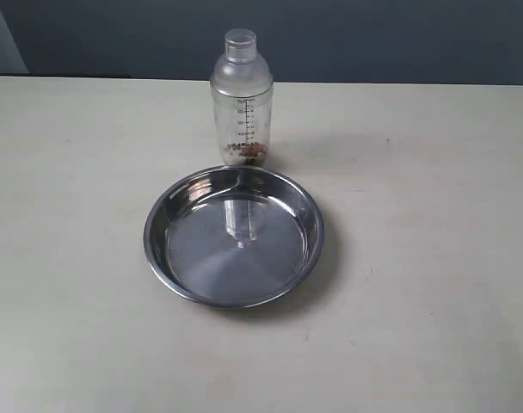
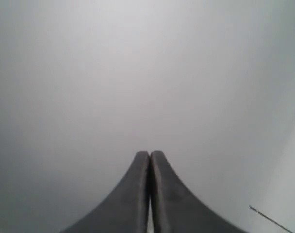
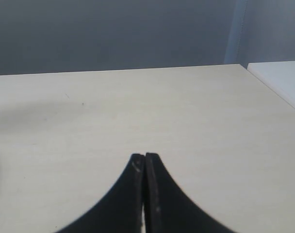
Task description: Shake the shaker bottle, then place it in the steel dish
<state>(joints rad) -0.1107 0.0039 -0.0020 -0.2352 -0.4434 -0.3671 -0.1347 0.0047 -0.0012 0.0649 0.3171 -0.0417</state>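
Observation:
The shaker bottle (image 1: 242, 101) stands upright on the table at the far middle of the exterior view, frosted, with a domed lid, a black scale and brownish bits at its bottom. Just in front of it lies the steel dish (image 1: 306, 203), empty, mirroring the bottle. Neither arm shows in the exterior view. In its own wrist view my left gripper (image 2: 150, 154) is shut with nothing between its fingers, facing a blank grey surface. My right gripper (image 3: 144, 156) is shut and empty too, above bare table. Both wrist views miss the bottle and the dish.
The beige table (image 1: 433, 258) spreads around the dish on all sides, with a dark wall behind it. In the right wrist view a white surface (image 3: 278, 77) adjoins the table's edge at one side.

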